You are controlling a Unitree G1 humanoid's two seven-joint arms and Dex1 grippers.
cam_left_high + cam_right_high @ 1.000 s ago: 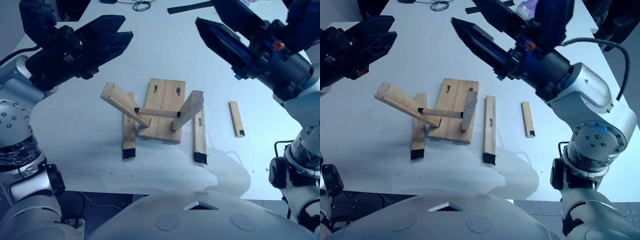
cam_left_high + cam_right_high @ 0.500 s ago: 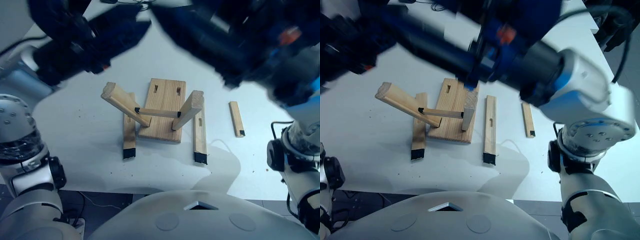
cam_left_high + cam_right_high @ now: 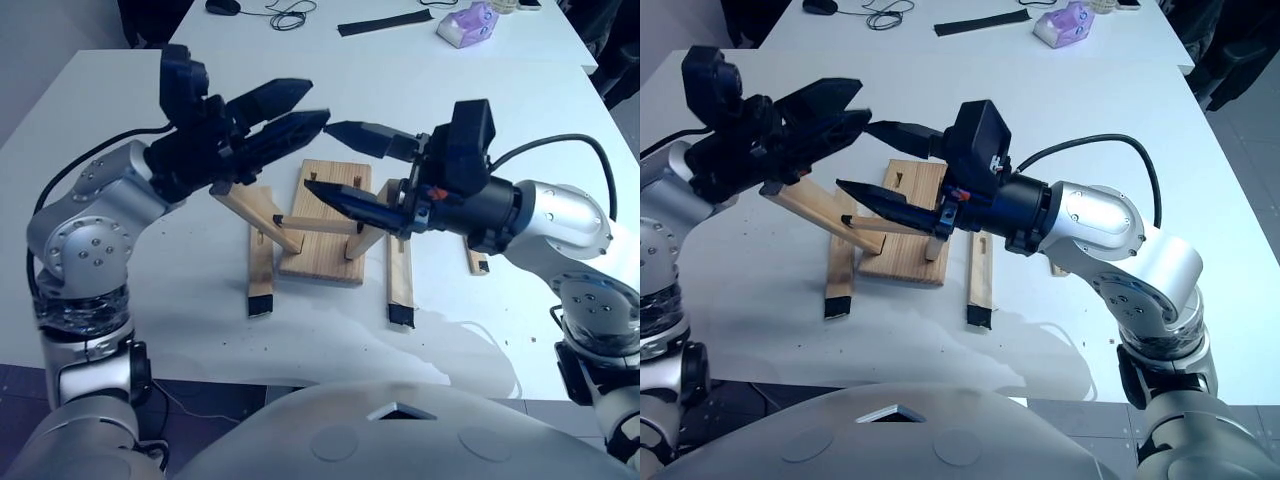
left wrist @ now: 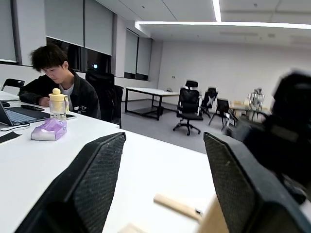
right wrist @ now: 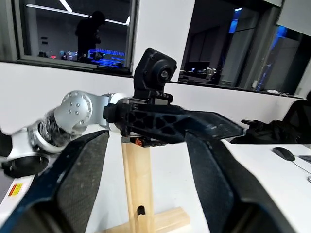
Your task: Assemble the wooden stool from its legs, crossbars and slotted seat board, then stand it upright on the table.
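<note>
We have swung the left gripper and right gripper down (jaws wide, empty) over the leg-and-crossbar frame

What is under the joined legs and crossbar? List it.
Slotted seat board flat beneath the crossbar; a loose leg beneath the left joined leg. The right gripper hides part of the board.

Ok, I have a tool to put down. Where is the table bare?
The table is bare left of the left loose leg, along the near edge before it and the right loose leg, and right of the short crossbar. The middle is crowded: seat board, leg frame, open left gripper and right gripper above.
</note>
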